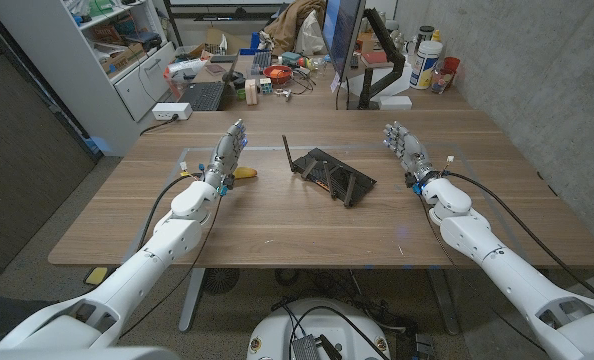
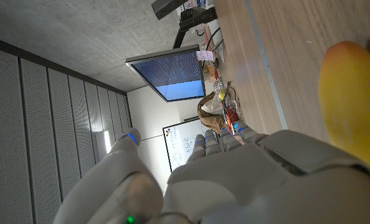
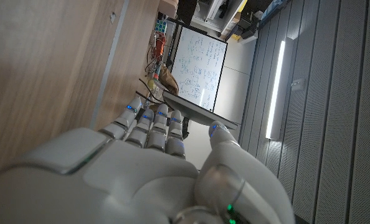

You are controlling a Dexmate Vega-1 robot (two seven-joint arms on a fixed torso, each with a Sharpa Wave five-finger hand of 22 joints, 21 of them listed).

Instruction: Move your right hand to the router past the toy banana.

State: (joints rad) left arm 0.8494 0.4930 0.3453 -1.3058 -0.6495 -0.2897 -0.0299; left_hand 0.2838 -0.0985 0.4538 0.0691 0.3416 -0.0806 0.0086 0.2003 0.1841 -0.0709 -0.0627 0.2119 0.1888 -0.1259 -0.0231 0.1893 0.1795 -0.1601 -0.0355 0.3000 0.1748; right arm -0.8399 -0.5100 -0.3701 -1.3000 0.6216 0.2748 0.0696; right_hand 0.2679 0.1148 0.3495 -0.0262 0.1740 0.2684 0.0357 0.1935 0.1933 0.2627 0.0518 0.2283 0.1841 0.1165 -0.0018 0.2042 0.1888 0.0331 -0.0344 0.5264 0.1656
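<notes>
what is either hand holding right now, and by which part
Nothing is held. The right hand is open above the table, apart from the router. The left hand is open beside the toy banana, not gripping it.

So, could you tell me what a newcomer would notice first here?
Probably the black router with its antennas, lying mid-table between the two hands. Next, the yellow banana beside the left hand, while the right hand stands apart at the table's far right.

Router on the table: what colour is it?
Black, antennas included; the router shows best in the head view.
</notes>
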